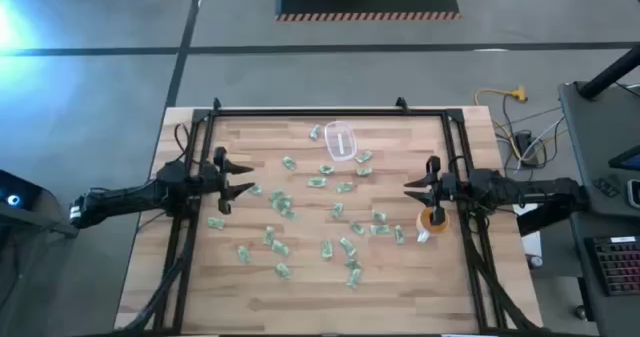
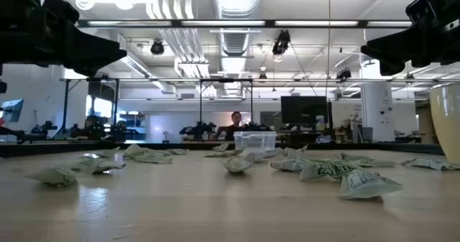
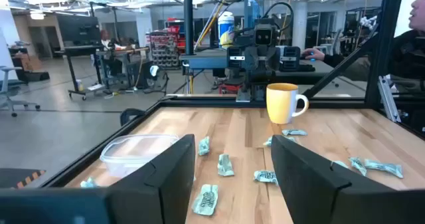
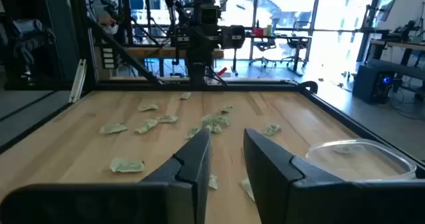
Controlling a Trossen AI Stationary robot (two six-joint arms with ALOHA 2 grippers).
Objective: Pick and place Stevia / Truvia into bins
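Several green-and-white Stevia / Truvia packets (image 1: pixel 283 206) lie flat and scattered over the wooden table (image 1: pixel 250 297); more packets (image 3: pixel 207 199) show in the left wrist view. The clear bin (image 1: pixel 340 140) stands on its base at the far middle of the table; the bin (image 3: pixel 136 151) also shows in the left wrist view and the bin (image 4: pixel 358 156) in the right. My left gripper (image 1: pixel 240 177) hovers open over the table's left side, above the packets. My right gripper (image 1: pixel 415 184) hovers open over the right side. Neither holds anything.
An orange-yellow mug (image 1: pixel 435 217) stands on the table by the right gripper; the mug (image 3: pixel 284 103) faces the left wrist camera. A black frame (image 1: pixel 330 112) runs round the table's edges. Bare wood lies along the near edge. A person sits far off in the room.
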